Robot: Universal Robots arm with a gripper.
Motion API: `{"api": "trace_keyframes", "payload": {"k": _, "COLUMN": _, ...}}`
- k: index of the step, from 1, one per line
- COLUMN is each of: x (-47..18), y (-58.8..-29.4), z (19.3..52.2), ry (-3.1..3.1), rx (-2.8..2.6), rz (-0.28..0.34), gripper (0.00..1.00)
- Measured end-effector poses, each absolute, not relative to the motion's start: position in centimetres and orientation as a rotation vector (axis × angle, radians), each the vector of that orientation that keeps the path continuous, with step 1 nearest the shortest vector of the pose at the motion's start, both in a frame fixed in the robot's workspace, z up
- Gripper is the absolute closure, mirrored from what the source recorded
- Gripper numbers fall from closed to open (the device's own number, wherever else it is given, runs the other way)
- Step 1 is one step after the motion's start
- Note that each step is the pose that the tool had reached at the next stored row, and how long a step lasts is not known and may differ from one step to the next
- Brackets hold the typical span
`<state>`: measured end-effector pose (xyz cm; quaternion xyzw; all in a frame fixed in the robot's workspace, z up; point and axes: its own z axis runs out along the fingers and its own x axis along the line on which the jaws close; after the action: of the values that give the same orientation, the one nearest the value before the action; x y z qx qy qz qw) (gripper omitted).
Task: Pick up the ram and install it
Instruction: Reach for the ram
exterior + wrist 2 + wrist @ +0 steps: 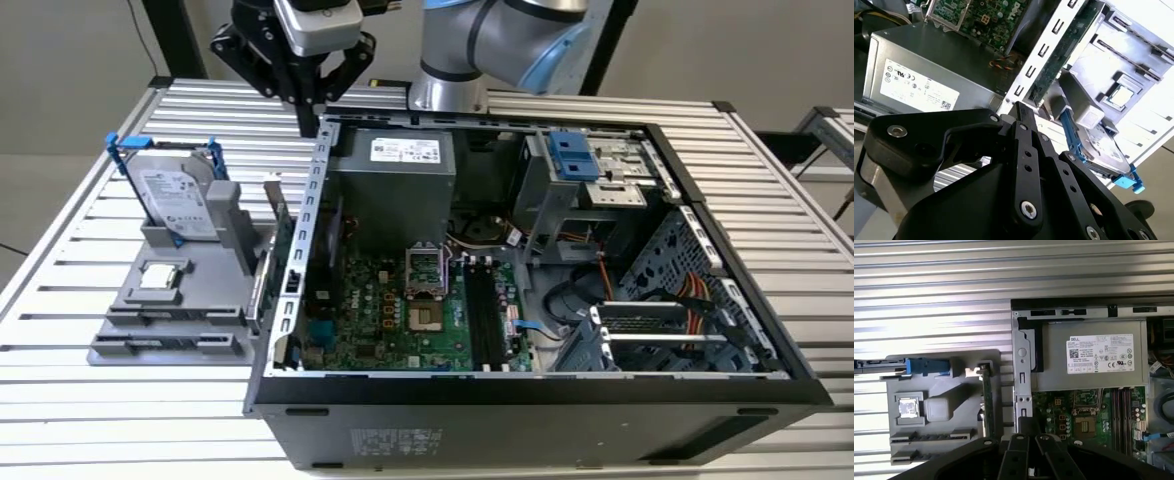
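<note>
black gripper (311,116) hangs with its fingers pressed together, pinching nothing, above the corner of the open computer case (534,400). an expansion card stands on edge in a slot of the grey fixture (207,305), below the fingertips and just outside the case wall, untouched. the exterior view gives the card as a thin upright board. the first wrist view, looking down past the fingers, shows it edge-on as a narrow green strip. the second wrist view shows its long green face beside the perforated wall. the fixture also holds a hard drive (174,190) in a blue frame, upright and farther from the hand than the card, and a square processor chip (160,277) lying flat. inside the case sit the power supply (394,170), nearest the fingertips, and the motherboard (387,310) beyond it.
</note>
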<state>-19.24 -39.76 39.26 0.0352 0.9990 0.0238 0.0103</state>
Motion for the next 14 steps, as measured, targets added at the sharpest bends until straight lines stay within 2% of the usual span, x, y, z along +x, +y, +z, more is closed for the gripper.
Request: {"api": "trace_keyframes", "payload": {"k": 14, "x": -21.3, "y": -39.8, "z": 39.3, "ry": 3.118, "rx": 0.110, "rz": 0.074, "gripper": 1.00}}
